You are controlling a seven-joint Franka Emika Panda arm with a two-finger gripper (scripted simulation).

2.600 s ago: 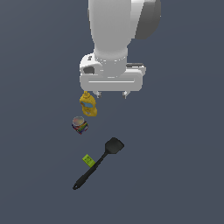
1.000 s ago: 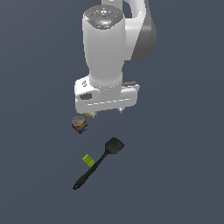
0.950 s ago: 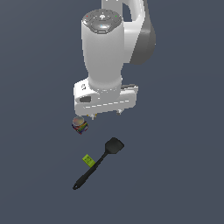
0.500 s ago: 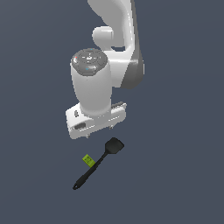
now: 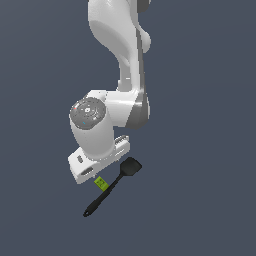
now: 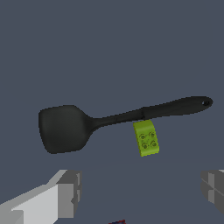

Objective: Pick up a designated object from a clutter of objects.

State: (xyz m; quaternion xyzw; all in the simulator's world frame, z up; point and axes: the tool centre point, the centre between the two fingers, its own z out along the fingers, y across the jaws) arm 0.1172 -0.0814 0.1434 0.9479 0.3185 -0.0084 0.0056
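The tiny lime-green block [image 5: 101,183] lies on the floor against the handle of the long black spatula [image 5: 112,187]. My gripper [image 5: 94,172] hangs just above and behind the block. In the wrist view the green block [image 6: 146,138] with its studs sits beside the spatula [image 6: 109,120], and my gripper [image 6: 140,192] is open and empty, with one finger [image 6: 66,192] and the other finger [image 6: 213,189] set wide apart, short of the block. The yellow bottle is hidden behind the arm. A sliver of the multicoloured can [image 6: 117,222] shows at the wrist view's edge.
The floor is a plain dark grey surface [image 5: 200,150]. The white arm [image 5: 125,60] rises over the scene and covers the area behind the spatula's head [image 5: 131,167].
The arm has swung down and toward the green block. The hand now covers the yellow bottle and the can, which showed earlier. The block and spatula have not moved.
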